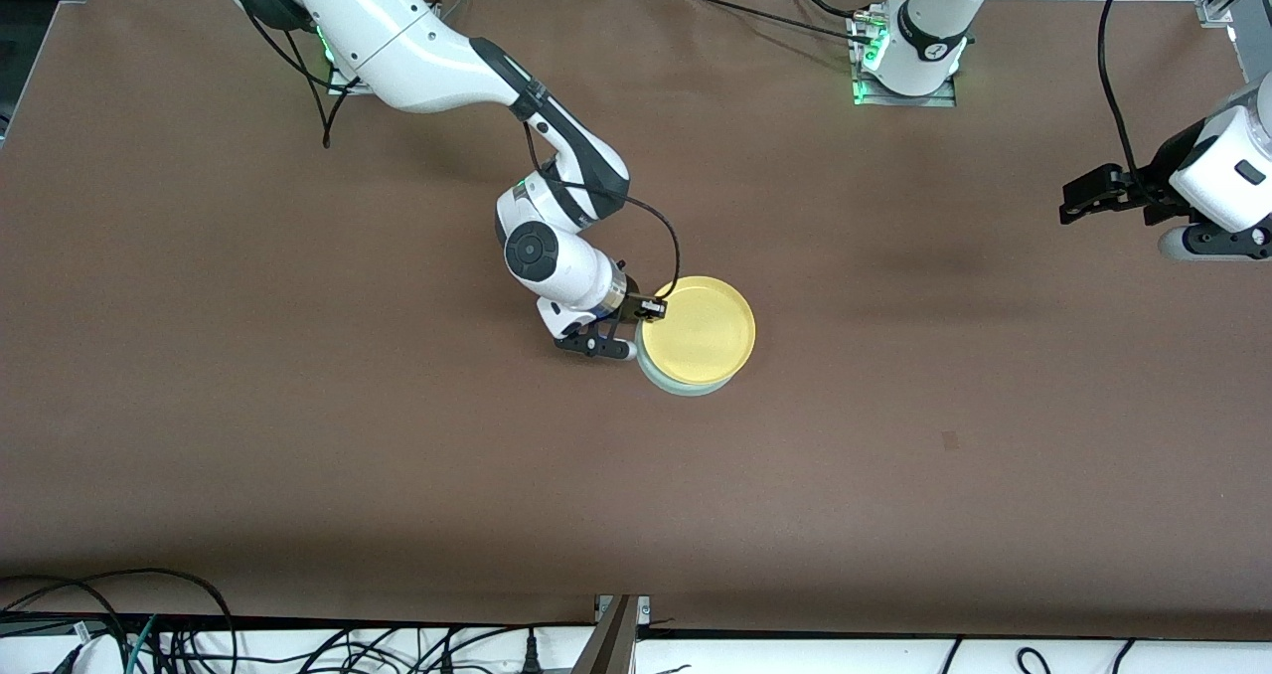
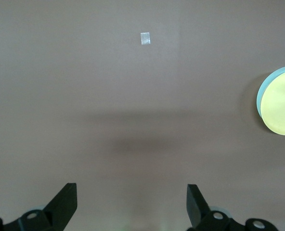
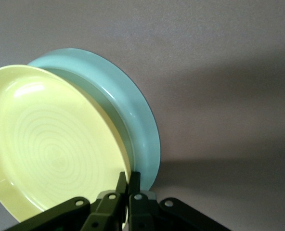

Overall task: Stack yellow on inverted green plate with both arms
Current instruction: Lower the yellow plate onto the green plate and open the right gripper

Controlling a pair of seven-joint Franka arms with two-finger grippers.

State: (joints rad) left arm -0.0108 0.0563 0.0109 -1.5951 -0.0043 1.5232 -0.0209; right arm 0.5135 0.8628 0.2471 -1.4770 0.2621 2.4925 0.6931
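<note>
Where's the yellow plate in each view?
Front view: yellow plate mid-table, on the green plate, rim pinched by the right gripper.
Left wrist view: at the picture's edge, far from the open left gripper.
Right wrist view: fills the foreground.
Shared landmark: the green plate.

The yellow plate (image 1: 702, 332) is held at its rim by the right tool (image 1: 651, 308), over the green plate (image 1: 686, 386). The left tool (image 1: 1078, 200) is kept waiting, fingers apart, at the worktop (image 1: 298, 455) edge.

A bright yellow plate (image 1: 699, 332), marked with faint concentric rings, is seen on a pale mint-green plate (image 1: 686, 386). A plain brown surface (image 1: 298, 406) is shown beneath them, with a small pale square patch (image 2: 145, 39) on it. Both arms are coloured white, with black grippers.
</note>
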